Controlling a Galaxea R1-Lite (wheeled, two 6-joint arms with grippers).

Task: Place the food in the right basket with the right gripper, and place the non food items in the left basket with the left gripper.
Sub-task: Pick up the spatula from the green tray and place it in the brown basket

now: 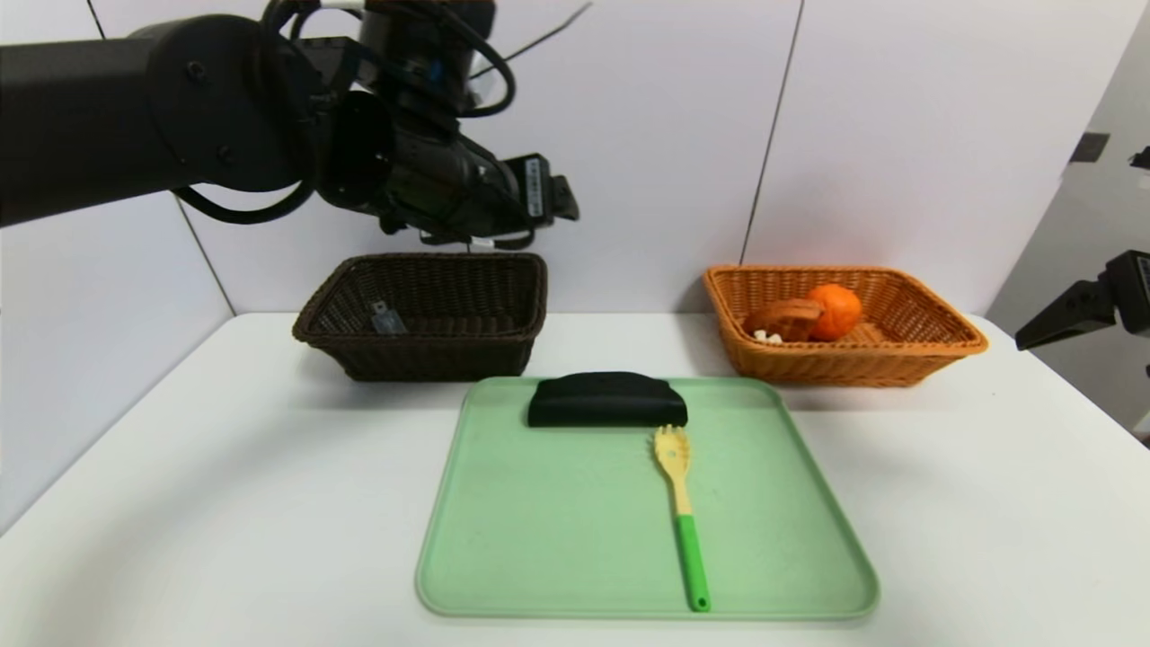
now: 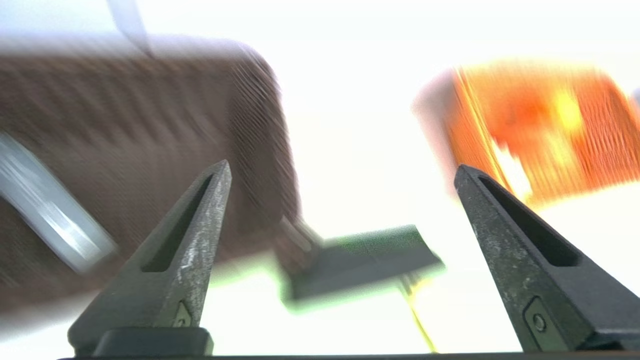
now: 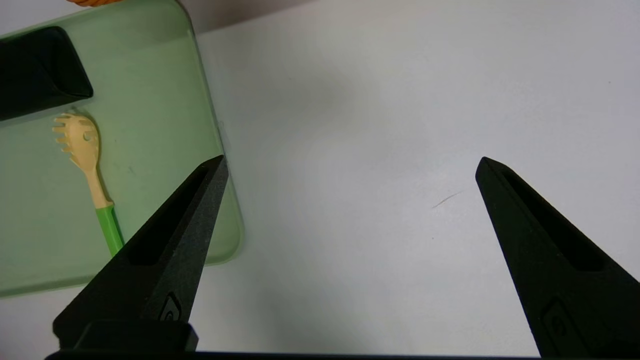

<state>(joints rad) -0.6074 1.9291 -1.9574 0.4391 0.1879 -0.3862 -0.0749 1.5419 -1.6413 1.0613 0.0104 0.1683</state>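
the white table (image 1: pixel 180 503) carried everything. on its near middle lay a pale green tray (image 1: pixel 557 539), flat, with raised rounded edges. behind the tray, near the back wall, the dark brown left basket (image 1: pixel 422 355) sat to the left and the orange-tan right basket (image 1: pixel 907 355) to the right, well apart from each other.

the left gripper (image 2: pixel 342 172) hung in the air above the brown basket's rim, its arm reaching in from the left; its jaws stood wide apart with nothing between them. the right gripper (image 3: pixel 350 162) was parked at the far right edge, over bare table just beside the tray's right rim, its jaws likewise spread wide and holding nothing.

the long black pouch (image 1: pixel 606 402) lay across the tray's far edge. just in front of it, the yellow pasta fork (image 1: pixel 681 512) lay on the tray with its tines almost touching the pouch and its green handle pointing toward the near edge.

in the orange-tan basket, the round orange fruit (image 1: pixel 834 311) rested against the brown tart slice (image 1: pixel 784 319), both toward the basket's left half. the slim grey case (image 1: pixel 386 318) lay inside the brown basket, toward its left side.
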